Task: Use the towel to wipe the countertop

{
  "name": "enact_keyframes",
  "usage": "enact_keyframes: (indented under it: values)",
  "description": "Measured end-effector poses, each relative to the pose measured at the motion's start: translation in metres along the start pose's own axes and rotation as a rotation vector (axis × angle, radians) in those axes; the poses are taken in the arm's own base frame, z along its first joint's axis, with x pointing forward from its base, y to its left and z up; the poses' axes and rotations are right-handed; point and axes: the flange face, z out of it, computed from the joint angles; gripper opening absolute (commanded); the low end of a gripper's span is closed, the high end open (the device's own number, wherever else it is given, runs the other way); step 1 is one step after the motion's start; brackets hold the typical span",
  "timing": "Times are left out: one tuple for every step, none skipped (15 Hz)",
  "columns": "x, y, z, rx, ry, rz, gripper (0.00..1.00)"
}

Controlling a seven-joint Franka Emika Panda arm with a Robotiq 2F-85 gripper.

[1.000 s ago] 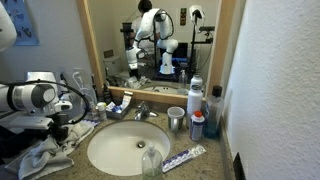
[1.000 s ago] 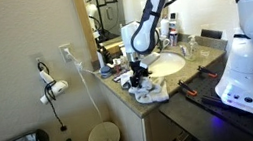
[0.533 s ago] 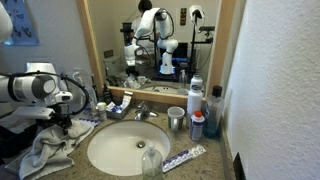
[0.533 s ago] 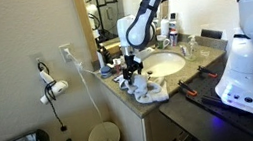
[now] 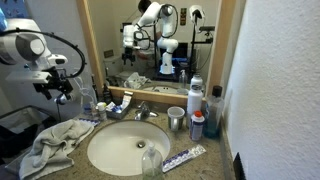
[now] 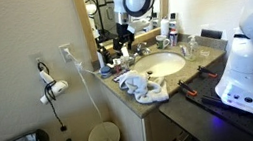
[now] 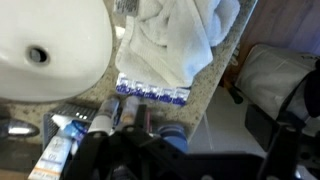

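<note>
The white towel (image 5: 55, 142) lies crumpled on the corner of the speckled countertop (image 5: 216, 158), beside the sink, and shows in both exterior views (image 6: 147, 86). My gripper (image 5: 60, 92) hangs well above it, fingers apart and holding nothing. From another side the gripper (image 6: 123, 49) sits high over the back of the countertop (image 6: 185, 76). In the wrist view the towel (image 7: 180, 35) is at the top edge, on the countertop (image 7: 205, 85). My gripper (image 7: 185, 160) is only a dark blur along the bottom.
A white sink basin (image 5: 130, 148) fills the middle, with a faucet (image 5: 145, 112) behind it. A toothpaste tube (image 5: 185, 157), a glass (image 5: 150, 160), a cup (image 5: 176, 118) and bottles (image 5: 197, 112) crowd the countertop. A blue-and-white packet (image 7: 150, 92) lies near the towel. A waste bin (image 6: 104, 140) stands on the floor.
The gripper opened, let go of the towel and rose up and back from it. The towel stays crumpled on the counter's corner.
</note>
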Motion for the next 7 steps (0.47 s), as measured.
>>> enact_keyframes:
  values:
    - [0.003, 0.004, -0.024, -0.022, 0.037, -0.015, 1.0]
    - [0.006, 0.008, -0.047, -0.045, 0.073, -0.026, 1.0]
    - [0.007, 0.011, -0.069, -0.066, 0.108, -0.034, 1.0]
    - [0.007, 0.015, -0.089, -0.082, 0.139, -0.036, 1.0]
    - [0.007, 0.018, -0.104, -0.093, 0.165, -0.034, 1.0]
    - [0.006, 0.02, -0.116, -0.097, 0.186, -0.03, 1.0]
    - [0.005, 0.021, -0.124, -0.099, 0.203, -0.027, 1.0]
